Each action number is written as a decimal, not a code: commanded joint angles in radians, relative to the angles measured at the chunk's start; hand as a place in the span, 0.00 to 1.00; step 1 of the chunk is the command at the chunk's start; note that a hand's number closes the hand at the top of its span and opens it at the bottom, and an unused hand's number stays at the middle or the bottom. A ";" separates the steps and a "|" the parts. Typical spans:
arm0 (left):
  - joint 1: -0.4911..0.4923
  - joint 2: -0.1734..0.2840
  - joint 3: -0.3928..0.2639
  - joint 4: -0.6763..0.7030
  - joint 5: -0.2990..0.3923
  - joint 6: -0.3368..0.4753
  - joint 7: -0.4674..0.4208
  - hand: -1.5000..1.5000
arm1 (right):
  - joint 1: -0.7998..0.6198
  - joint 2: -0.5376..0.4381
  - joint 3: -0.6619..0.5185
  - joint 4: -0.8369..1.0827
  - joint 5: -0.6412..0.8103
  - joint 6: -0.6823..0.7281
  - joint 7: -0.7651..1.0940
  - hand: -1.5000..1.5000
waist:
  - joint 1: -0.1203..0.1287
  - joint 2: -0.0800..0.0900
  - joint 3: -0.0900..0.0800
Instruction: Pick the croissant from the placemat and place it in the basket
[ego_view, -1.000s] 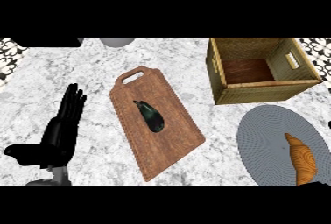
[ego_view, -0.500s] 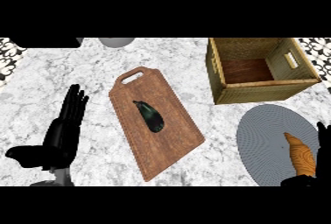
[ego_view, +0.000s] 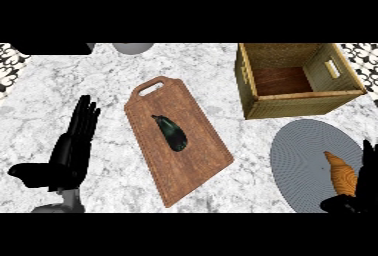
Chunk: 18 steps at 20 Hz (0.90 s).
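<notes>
Head view, reading from the left: my left hand (ego_view: 70, 150) rests open on the marble counter (ego_view: 111, 85) near the left edge, fingers straight and pointing up the frame, thumb spread out to the side, holding nothing. Just right of it lies a wooden cutting board (ego_view: 184, 160), set at a slant with its handle hole toward the far side. On the board's upper middle sits a dark, elongated vegetable, an eggplant (ego_view: 170, 132) by its look, lying along the board's length. At the top edge, above the board, I note a grey rounded object (ego_view: 133, 47), cut off by the frame, which I cannot identify. Further right, at the far side of the counter, stands the basket (ego_view: 255, 95), a woven box with an open top, a slot handle in its right wall and a reddish-brown floor; I see nothing inside it. Below the basket, close to its near wall, lies the grey oval placemat (ego_view: 303, 155). The croissant (ego_view: 341, 172) rests on the placemat's right part, its pointed tip toward the far side. My right hand (ego_view: 365, 172) shows at the lower right edge, just beside the croissant, fingers upright on its right side and thumb below it; I cannot tell whether it touches the croissant.
</notes>
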 joint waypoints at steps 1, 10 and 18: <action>-0.024 -0.017 0.001 0.007 -0.012 0.007 0.029 0.50 | -0.013 0.025 -0.048 0.078 0.011 -0.003 -0.044 0.00 | 0.000 0.000 0.000; -0.004 -0.019 0.004 -0.063 -0.040 0.002 0.055 0.50 | -0.005 0.072 -0.103 0.128 0.032 0.003 -0.102 0.00 | 0.000 0.000 0.000; -0.004 -0.024 0.052 0.067 -0.011 -0.049 -0.066 0.50 | -0.013 0.077 -0.167 0.227 0.024 -0.028 -0.196 0.00 | -0.001 0.000 0.000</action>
